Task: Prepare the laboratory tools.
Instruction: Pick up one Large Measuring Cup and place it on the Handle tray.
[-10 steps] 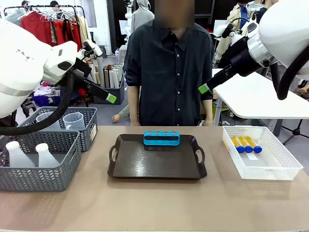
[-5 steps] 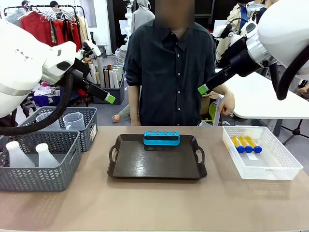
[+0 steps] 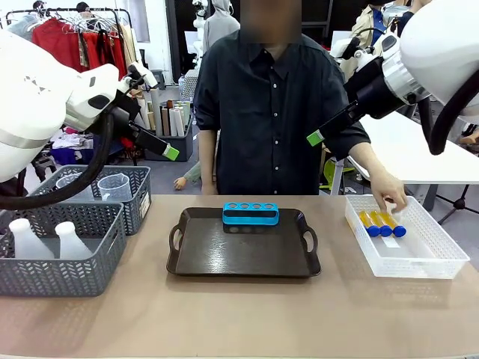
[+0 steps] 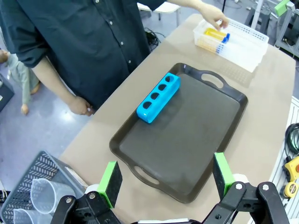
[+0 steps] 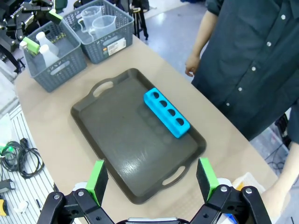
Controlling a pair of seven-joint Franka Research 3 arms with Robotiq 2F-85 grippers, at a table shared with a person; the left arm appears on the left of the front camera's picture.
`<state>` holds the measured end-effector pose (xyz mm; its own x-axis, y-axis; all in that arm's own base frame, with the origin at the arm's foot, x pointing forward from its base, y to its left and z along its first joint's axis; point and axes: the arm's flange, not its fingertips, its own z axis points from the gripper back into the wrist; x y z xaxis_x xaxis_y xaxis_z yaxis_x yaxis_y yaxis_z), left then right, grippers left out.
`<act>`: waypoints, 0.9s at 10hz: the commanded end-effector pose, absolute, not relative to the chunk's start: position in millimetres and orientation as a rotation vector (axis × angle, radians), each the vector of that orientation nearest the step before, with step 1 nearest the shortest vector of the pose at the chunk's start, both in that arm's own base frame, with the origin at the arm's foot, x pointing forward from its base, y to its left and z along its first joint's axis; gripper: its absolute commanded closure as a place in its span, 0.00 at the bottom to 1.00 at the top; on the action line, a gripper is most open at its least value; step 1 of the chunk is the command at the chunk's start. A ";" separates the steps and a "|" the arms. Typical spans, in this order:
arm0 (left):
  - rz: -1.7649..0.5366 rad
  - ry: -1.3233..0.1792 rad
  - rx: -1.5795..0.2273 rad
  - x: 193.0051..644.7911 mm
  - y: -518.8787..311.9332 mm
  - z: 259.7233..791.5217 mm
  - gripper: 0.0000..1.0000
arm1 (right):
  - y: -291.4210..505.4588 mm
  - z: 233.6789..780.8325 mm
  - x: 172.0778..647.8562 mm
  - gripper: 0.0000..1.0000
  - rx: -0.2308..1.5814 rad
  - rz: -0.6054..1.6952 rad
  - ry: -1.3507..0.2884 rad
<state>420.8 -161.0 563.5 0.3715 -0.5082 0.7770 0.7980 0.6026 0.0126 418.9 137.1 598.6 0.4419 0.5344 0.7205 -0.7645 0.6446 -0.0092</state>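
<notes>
Tubes (image 3: pixel 382 223) at frame right are reached by a hand (image 3: pixel 391 200); left gripper (image 4: pixel 167 176), right gripper (image 5: pixel 152 179) are held apart; rack (image 3: pixel 251 214) filling is expected.

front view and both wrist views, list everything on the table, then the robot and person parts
tray: one, dark, middle of the table
tube rack: one, blue, on the tray's far edge
white basket: one, table's right side
tubes: three visible, amber with blue caps, lying in the white basket
grey mesh baskets: two, table's left side
flasks: two, translucent white, in the nearer grey basket
measuring jugs: two, clear, in the farther grey basket
left gripper: one, black with green pads, open, above the tray
right gripper: one, same colours, open, above the tray
person's hand: one, at the tubes in the white basket
</notes>
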 end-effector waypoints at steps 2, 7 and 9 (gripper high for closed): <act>-0.845 -0.709 -0.418 419.7 -155.0 579.6 0.00 | 136.2 599.3 419.0 0.00 0.344 0.829 -0.755; -0.525 -0.498 -0.128 471.8 -80.3 622.2 0.00 | 136.2 599.3 419.0 0.00 0.344 0.829 -0.755; -0.412 -0.469 0.069 501.1 -35.0 612.3 0.00 | 136.2 599.3 419.0 0.00 0.344 0.829 -0.755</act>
